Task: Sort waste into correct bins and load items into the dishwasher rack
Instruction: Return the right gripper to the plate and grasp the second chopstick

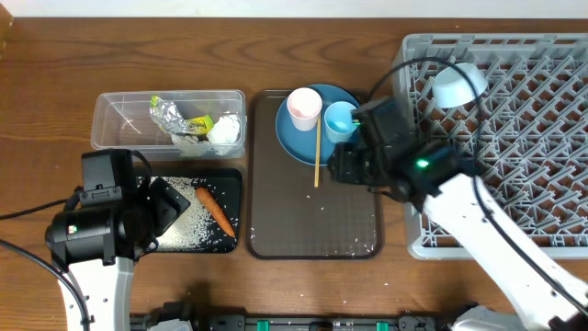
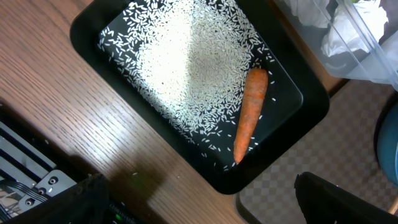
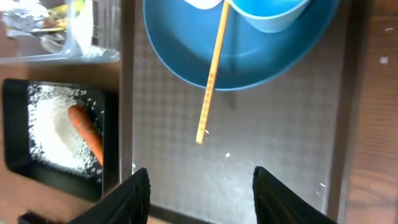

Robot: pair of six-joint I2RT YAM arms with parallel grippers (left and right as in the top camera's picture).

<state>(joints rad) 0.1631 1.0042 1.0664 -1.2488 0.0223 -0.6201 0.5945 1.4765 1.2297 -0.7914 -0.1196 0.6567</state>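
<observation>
On the brown serving tray [image 1: 276, 230] lies a dark-blue plate [image 1: 292, 142] carrying a pale-pink cup [image 1: 304, 106] and a light-blue cup [image 1: 340, 119]. The wooden chopsticks [image 1: 318, 152] show as one thin stick sloping off the plate [image 3: 249, 62] onto the tray. My right gripper [image 1: 344, 167] hovers open by the plate's near right edge, nothing between its fingers [image 3: 200, 180]. The black tray [image 1: 231, 179] holds rice [image 2: 186, 62] and a carrot [image 2: 249, 115]. My left gripper [image 1: 165, 207] stands open above it. The clear tub [image 1: 110, 119] contains foil [image 1: 167, 112], a wrapper [image 1: 197, 124] and tissue [image 1: 225, 131].
The grey dishwasher rack [image 1: 514, 138] fills the right side, with a pale-blue bowl [image 1: 457, 85] upside down in its far-left corner. A few stray rice grains [image 3: 227, 155] dot the brown tray. The right arm reaches in across the rack's front-left corner.
</observation>
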